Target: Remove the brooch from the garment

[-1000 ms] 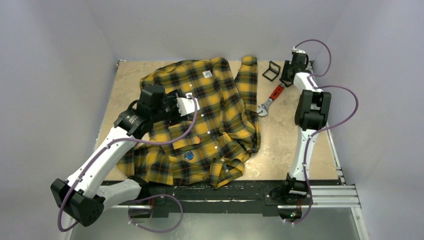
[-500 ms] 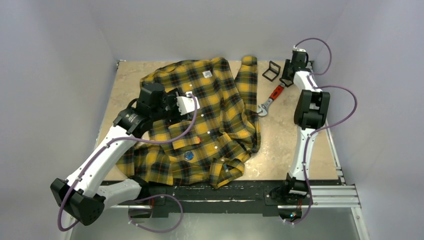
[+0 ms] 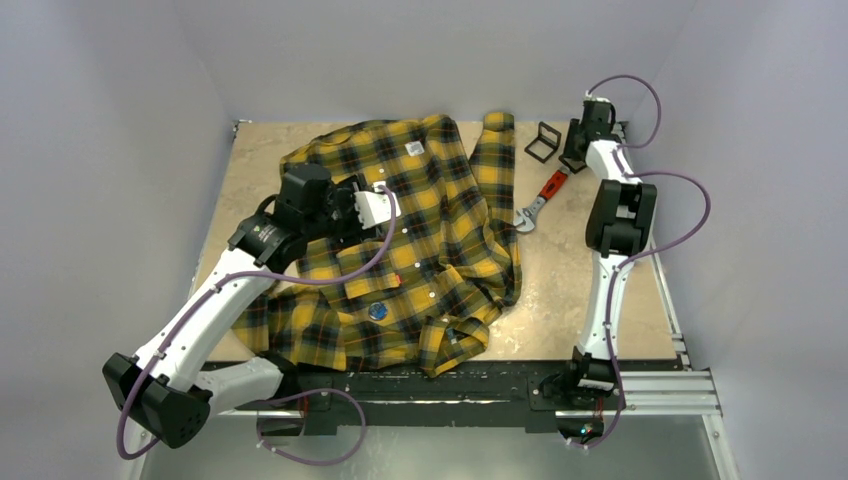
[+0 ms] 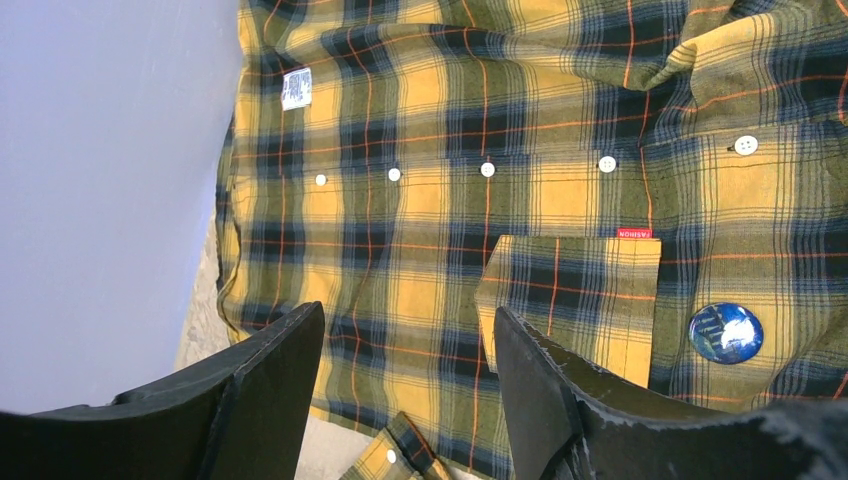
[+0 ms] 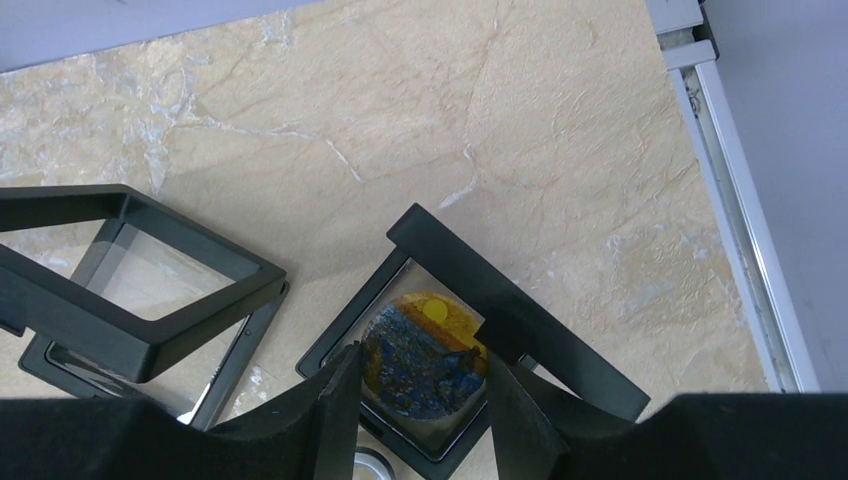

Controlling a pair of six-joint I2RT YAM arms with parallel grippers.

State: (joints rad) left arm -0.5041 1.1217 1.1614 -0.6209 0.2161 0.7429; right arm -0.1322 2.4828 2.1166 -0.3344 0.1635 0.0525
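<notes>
The yellow and black plaid shirt lies spread on the table. A round blue brooch is pinned below its chest pocket and also shows in the left wrist view. My left gripper hovers open and empty above the shirt's button row, up and left of the brooch. My right gripper is at the far right back corner. In the right wrist view its fingertips straddle a round blue-and-orange badge lying in a black frame case.
A red-handled wrench lies right of the shirt's sleeve. A second open black frame case stands beside the first. The metal rail runs along the table's right edge. Grey walls close in left, back and right.
My left gripper has stayed still over the shirt. My right wrist has edged a little toward the back. The shirt and brooch have not moved.
</notes>
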